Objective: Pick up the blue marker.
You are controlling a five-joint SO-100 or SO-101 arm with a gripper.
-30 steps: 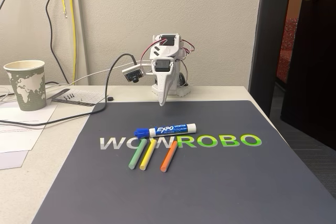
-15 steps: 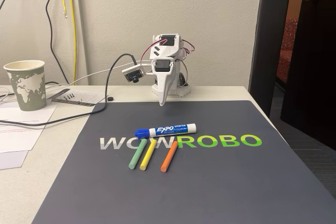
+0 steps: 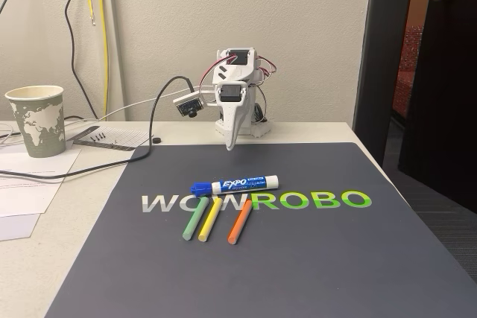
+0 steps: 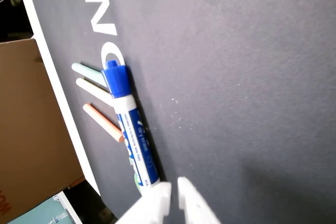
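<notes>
A white robot arm (image 3: pixel 237 87) stands folded at the far edge of a dark grey mat (image 3: pixel 298 243) printed WOWROBO, its gripper (image 3: pixel 229 144) pointing down just above the mat's rear edge, well apart from the blue marker (image 3: pixel 235 185). In the wrist view the fingertips (image 4: pixel 160 196) sit nearly together with only a thin slit between them, gripping nothing. The marker lies flat on the mat across the lettering, its dark blue cap (image 4: pixel 116 77) toward the W end in the fixed view. Three thin sticks fan out from beneath the marker on the mat's near side: green (image 3: pixel 194 218), yellow (image 3: pixel 210 219) and orange (image 3: pixel 239 221) (paler in the wrist view). Left of the mat, a paper cup (image 3: pixel 36 120) with a world-map print rests on loose papers
</notes>
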